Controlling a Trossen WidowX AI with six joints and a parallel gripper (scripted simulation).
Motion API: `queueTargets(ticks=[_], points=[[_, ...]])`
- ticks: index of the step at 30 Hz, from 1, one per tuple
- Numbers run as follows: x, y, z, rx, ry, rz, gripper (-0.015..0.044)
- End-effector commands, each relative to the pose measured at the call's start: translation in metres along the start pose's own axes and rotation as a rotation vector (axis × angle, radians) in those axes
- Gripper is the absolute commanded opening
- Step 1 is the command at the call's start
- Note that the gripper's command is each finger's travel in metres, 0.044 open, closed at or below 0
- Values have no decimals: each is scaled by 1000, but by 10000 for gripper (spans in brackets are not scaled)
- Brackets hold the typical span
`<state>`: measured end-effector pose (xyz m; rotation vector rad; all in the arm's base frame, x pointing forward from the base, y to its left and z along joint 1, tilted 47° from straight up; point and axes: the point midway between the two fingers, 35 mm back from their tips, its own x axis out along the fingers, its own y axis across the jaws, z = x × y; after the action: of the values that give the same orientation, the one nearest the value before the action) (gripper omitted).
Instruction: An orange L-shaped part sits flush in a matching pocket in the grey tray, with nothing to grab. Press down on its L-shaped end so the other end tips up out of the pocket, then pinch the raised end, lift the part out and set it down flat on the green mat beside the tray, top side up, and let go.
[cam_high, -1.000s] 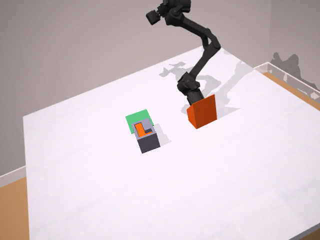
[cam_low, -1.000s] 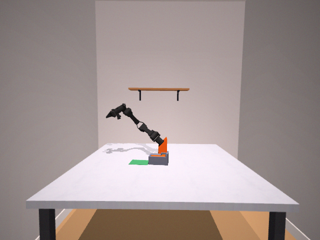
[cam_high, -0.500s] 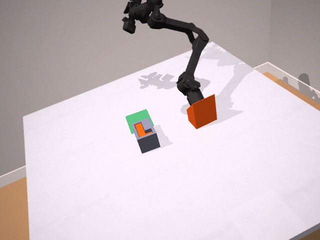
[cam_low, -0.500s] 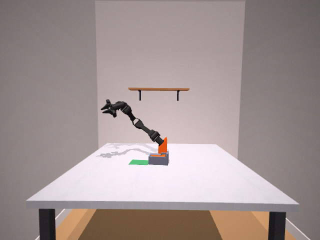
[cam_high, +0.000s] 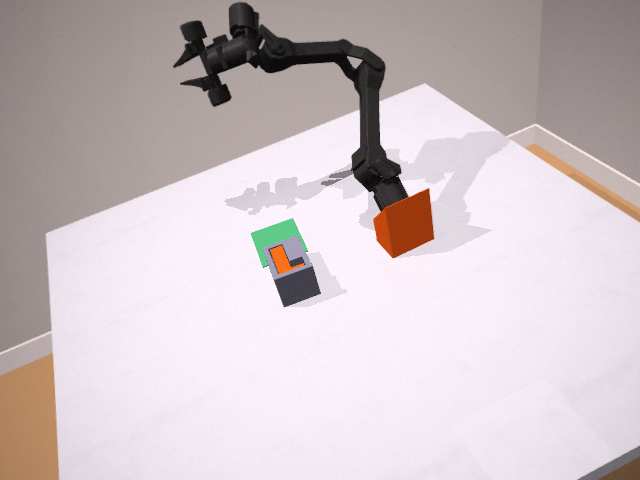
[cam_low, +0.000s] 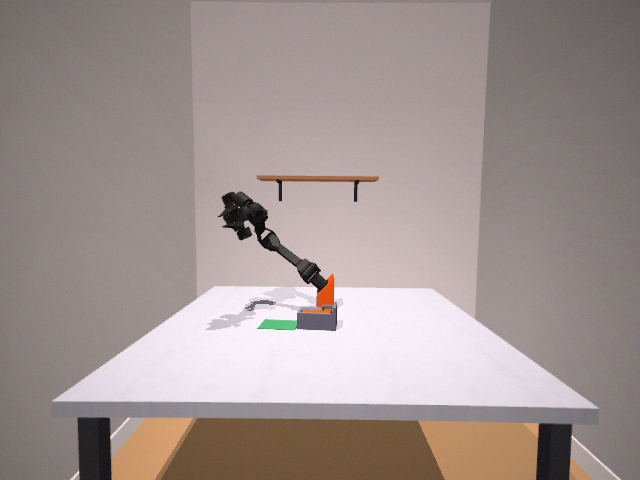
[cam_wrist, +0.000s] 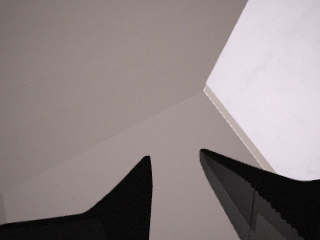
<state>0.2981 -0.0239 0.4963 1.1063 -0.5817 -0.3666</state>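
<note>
The orange L-shaped part (cam_high: 279, 258) (cam_low: 316, 311) lies in the pocket of the grey tray (cam_high: 297, 287) (cam_low: 316, 321), and looks level in the top view. A dark recess shows beside its short leg. The green mat (cam_high: 273, 232) (cam_low: 277, 324) lies flat against the tray's far side in the top view and at its left in the exterior view. My gripper (cam_high: 177, 74) (cam_low: 221, 221) (cam_wrist: 175, 158) is partly open, with nothing between the fingers. It is high above the table, well away from the part, and points off to the left in the top view. The wrist view shows neither part nor tray.
The orange wedge-shaped block (cam_high: 408, 224) (cam_low: 325, 294) stands at the arm's base, right of the tray in the top view. A wooden shelf (cam_low: 317, 178) is on the back wall. The white table (cam_high: 206, 361) (cam_low: 330, 372) ends at a far edge below the arm.
</note>
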Motion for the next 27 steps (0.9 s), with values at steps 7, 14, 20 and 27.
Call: queueTargets(ticks=[7,14,20,27], points=[[0,-107,-156,-522,401,-270,180],[-38,-200,-226,-897,678,-470,180],[-87,-278,-251,-1239,907,-654,180],[-150,-353,-242,-1678,1153,-903,180]])
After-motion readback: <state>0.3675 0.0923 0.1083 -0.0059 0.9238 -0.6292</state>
